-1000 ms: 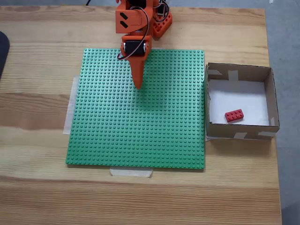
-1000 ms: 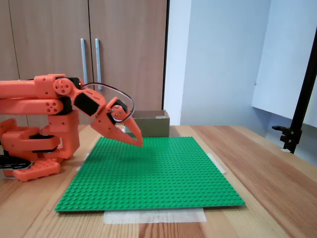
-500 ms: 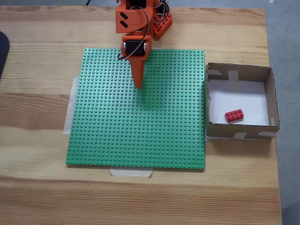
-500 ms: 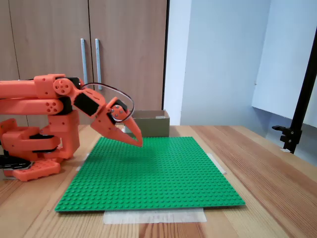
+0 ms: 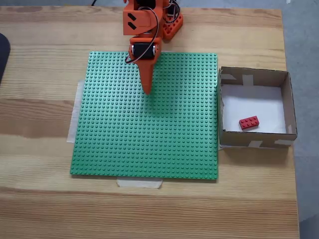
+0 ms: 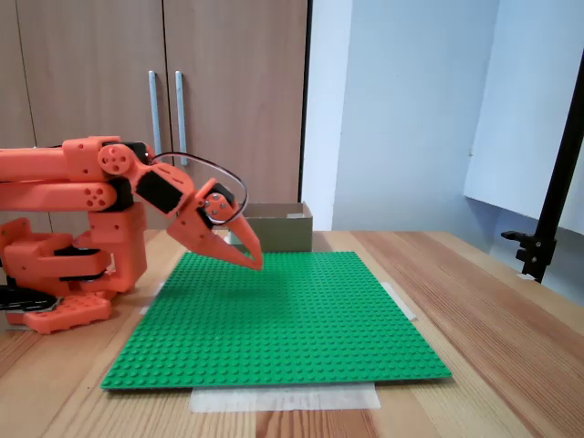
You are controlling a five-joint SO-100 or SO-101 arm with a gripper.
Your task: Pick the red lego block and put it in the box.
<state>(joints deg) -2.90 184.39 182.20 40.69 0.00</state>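
Well apart: red lego block (image 5: 248, 122) inside box (image 5: 289, 102), jaws pressed together, empty, above green baseplate (image 5: 144, 144).

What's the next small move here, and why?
Probably none beyond parking the arm. The red lego block already lies on the white floor of the cardboard box, and the tool hangs shut and empty above the green baseplate, apart from the box. I'd retract it toward the base rather than reach again.
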